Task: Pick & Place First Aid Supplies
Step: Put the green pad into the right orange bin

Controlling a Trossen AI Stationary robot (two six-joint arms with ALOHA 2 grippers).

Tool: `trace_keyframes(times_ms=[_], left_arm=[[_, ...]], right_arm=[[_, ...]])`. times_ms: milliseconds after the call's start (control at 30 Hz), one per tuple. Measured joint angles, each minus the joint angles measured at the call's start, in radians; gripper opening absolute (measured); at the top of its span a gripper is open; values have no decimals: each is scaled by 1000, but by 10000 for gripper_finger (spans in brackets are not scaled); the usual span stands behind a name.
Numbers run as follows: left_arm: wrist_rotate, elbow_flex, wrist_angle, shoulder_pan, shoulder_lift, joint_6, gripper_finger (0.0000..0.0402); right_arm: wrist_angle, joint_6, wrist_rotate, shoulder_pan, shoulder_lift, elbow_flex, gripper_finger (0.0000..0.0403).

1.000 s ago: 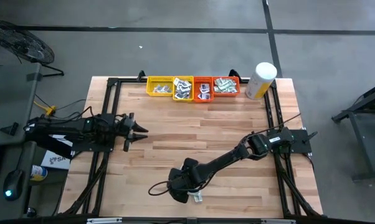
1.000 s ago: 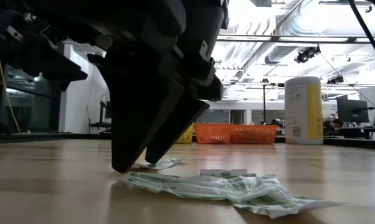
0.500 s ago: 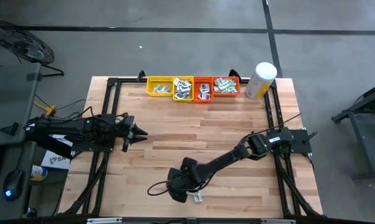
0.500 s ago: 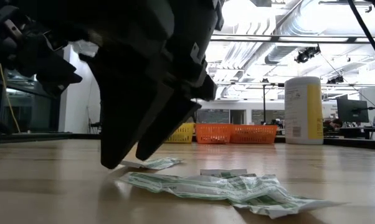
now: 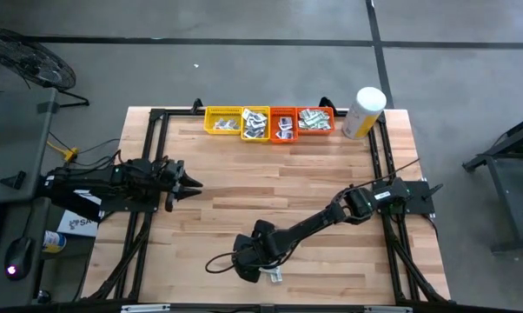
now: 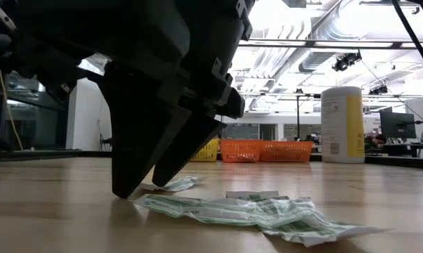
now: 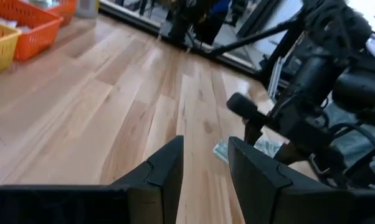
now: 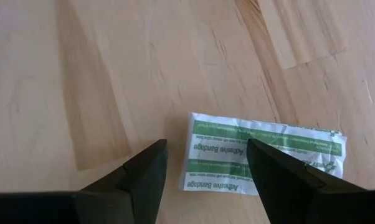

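The first aid supplies near me are white-and-green strip packets (image 8: 262,155) lying flat in a small heap (image 6: 254,211) near the table's front edge (image 5: 275,276). My right gripper (image 8: 205,152) points steeply down beside them. It is open, its fingertips (image 6: 124,191) low over the wood, and the heap's near end lies between and just beyond them. One more packet (image 6: 173,185) lies behind the fingers. My left gripper (image 7: 205,149) hovers level at the table's left side (image 5: 192,183), open with nothing between its fingers.
Along the far edge stand two yellow trays (image 5: 222,121) (image 5: 255,123) and two orange-red trays (image 5: 283,123) (image 5: 314,120), all holding packets. A tall white-and-yellow canister (image 5: 363,111) stands to their right. Bare wood lies between the arms.
My left gripper has drawn back a little toward the table's left edge and rolled slightly about its own axis, staying open. My right gripper's fingertips have edged slightly toward the table's left beside the packets, still open. The packet behind the fingers has shifted slightly left with them; the others have barely moved.
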Motion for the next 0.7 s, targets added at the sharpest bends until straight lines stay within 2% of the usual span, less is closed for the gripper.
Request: trace_keyframes(times_ms=[133, 300, 700], left_arm=[[0, 0, -5, 0, -47, 0, 126], [0, 0, -7, 0, -48, 0, 126], [-1, 0, -41, 0, -41, 0, 126]], right_arm=[[-6, 10, -2, -1, 1, 0, 216], [-29, 18, 11, 0, 1, 0, 203], [-39, 16, 36, 0, 3, 0, 105]])
